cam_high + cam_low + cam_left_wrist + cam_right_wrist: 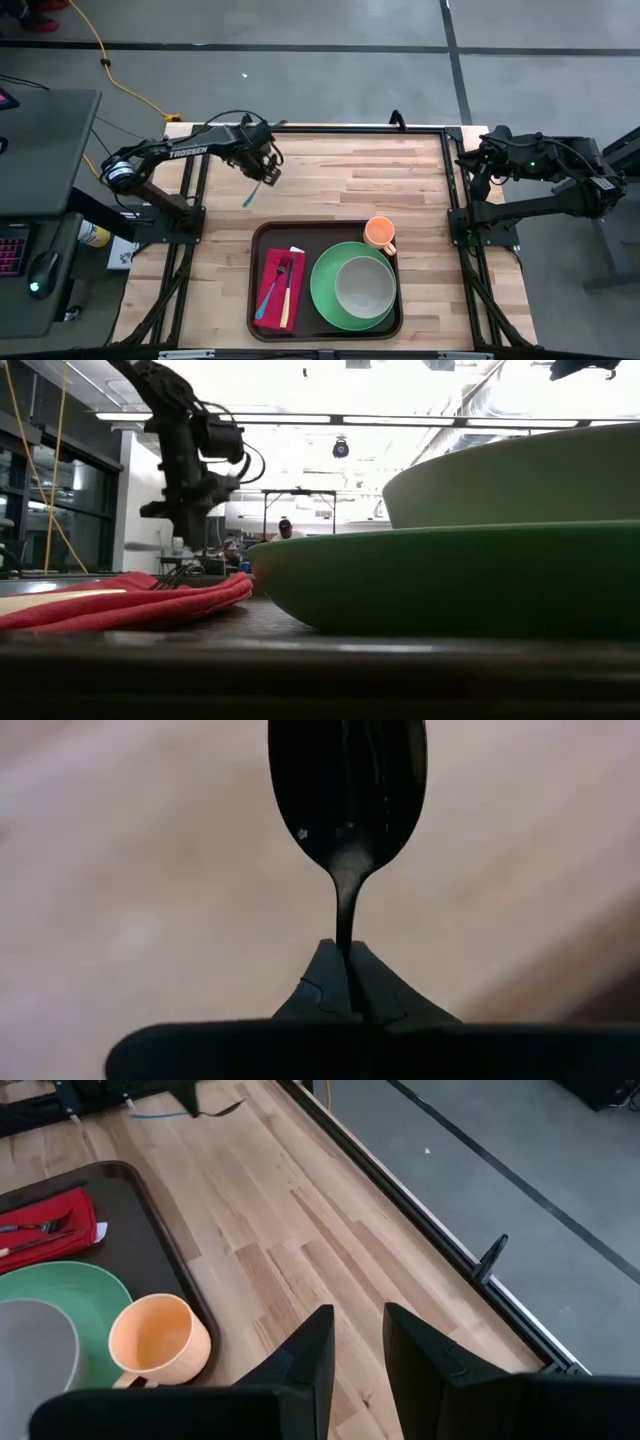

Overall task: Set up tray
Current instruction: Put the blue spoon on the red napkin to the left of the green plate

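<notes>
High view: my left gripper [268,172], fingers clenched on a spoon [252,192], hangs over the tabletop [340,175] beyond the tray [262,240]. Left wrist view: spoon [347,790] bowl points away. Right wrist view: right gripper [358,1342] slightly parted, empty, parked.

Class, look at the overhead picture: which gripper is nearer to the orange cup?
Right, narrowly. The right gripper waits at the table's far right edge, diagonally beyond the orange cup. The left gripper, holding a blue spoon, hovers farther off on the cup's other side.
</notes>
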### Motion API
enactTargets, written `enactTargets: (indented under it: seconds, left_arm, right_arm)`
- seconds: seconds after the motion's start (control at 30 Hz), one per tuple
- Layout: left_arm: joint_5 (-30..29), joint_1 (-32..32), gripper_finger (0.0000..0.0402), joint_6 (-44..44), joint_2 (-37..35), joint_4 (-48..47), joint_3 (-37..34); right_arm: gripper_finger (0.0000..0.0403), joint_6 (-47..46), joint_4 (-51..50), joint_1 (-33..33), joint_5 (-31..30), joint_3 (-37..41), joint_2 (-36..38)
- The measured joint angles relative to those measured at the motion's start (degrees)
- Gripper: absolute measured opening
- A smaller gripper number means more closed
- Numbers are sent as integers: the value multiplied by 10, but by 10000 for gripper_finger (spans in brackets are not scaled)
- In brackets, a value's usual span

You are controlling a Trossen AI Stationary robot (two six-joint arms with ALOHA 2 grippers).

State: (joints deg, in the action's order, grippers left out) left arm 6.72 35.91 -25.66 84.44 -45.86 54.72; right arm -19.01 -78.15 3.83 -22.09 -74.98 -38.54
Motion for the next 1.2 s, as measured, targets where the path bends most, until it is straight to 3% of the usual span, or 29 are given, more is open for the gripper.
enactTargets:
  seconds: [0.23, 0.43, 0.6, 0.9, 1.03, 1.2]
  left_arm:
    - [10, -100, 11, -39, -39, -84, 0]
    - [-19, -219, 11, -157, -82, -124, 0]
    - [-65, -342, 11, -316, -114, -144, 0]
    - [-194, -578, 11, -689, -116, -163, 1]
    - [-180, -623, 11, -716, -95, -163, 5]
    - [-164, -635, 11, -717, -43, -166, 38]
  right_arm:
    - [67, 15, 0, 0, 7, 0, 0]
    - [67, 26, 0, 0, 13, 0, 0]
    - [67, 37, 0, 0, 21, 0, 0]
    - [67, 56, 0, 0, 44, 0, 0]
    - [67, 62, 0, 0, 52, 0, 0]
    - [67, 64, 0, 0, 67, 0, 0]
